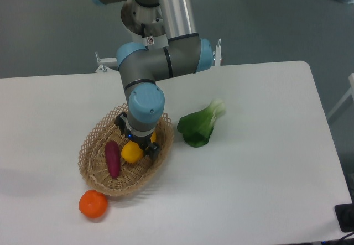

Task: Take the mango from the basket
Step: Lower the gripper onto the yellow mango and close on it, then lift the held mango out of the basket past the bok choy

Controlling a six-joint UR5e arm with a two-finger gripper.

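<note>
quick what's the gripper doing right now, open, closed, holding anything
Gripper: low in the basket, right over the mango. Its jaws are open, not gripping anything.
</note>
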